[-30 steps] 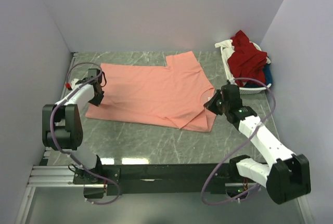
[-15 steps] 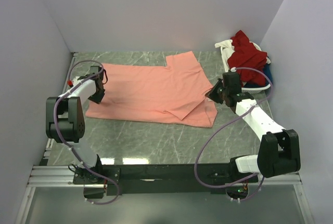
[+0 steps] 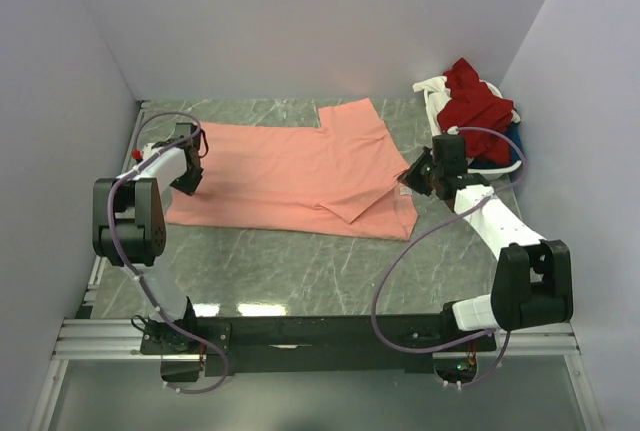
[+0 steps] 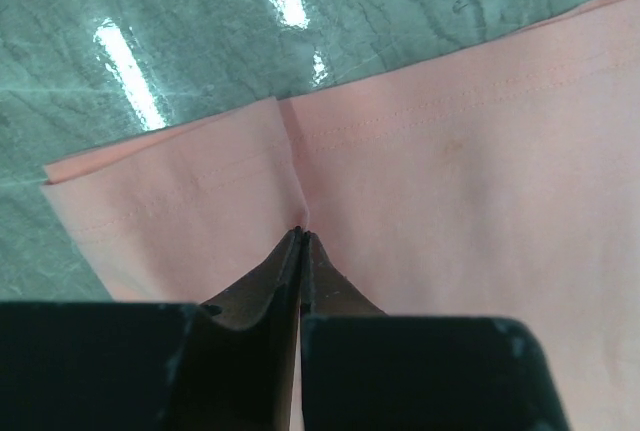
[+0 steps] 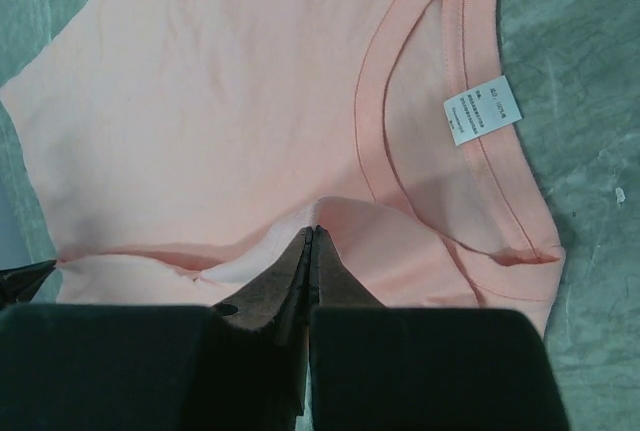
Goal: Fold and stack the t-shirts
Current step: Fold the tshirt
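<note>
A salmon-pink t-shirt (image 3: pixel 290 171) lies spread on the green marble table, its near side folded back over itself. My left gripper (image 3: pixel 189 183) is shut on its hem at the left end; the left wrist view shows the cloth (image 4: pixel 420 151) pinched into a ridge at the closed tips (image 4: pixel 301 234). My right gripper (image 3: pixel 410 177) is shut on a fold of the shirt by the neck; the right wrist view shows the collar and white neck label (image 5: pixel 482 109) just beyond the closed tips (image 5: pixel 312 231). Dark red (image 3: pixel 475 111), blue (image 3: pixel 508 146) and white (image 3: pixel 432 84) shirts lie heaped at the back right.
A white slatted basket (image 3: pixel 485 172) at the back right holds the heap of shirts, close behind my right wrist. Lavender walls close in the table on the left, back and right. Bare marble (image 3: pixel 300 261) lies between the shirt and the arm bases.
Both grippers have carried the shirt's near edge away from the bases, so the folded part now lies further over the shirt. The right gripper has moved back towards the basket.
</note>
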